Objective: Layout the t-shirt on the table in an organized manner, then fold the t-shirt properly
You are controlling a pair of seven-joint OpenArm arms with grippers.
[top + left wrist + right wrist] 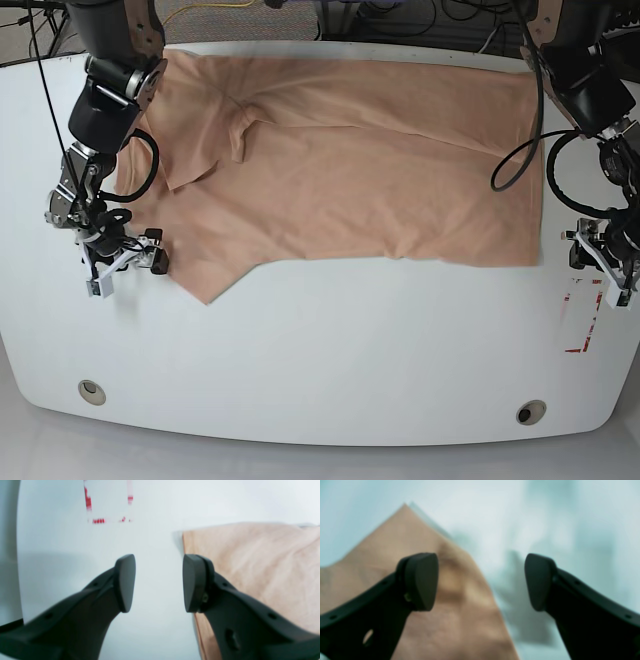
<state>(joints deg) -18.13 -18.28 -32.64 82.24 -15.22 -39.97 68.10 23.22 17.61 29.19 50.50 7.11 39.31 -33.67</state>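
Both pairs of fingers apart, empty, beside t-shirt.

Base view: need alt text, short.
A peach t-shirt lies spread but wrinkled across the far half of a glossy white table, one sleeve folded over near its left end. Two black arms flank it, the right gripper at the shirt's near-left corner, the left gripper beside a red dashed mark.
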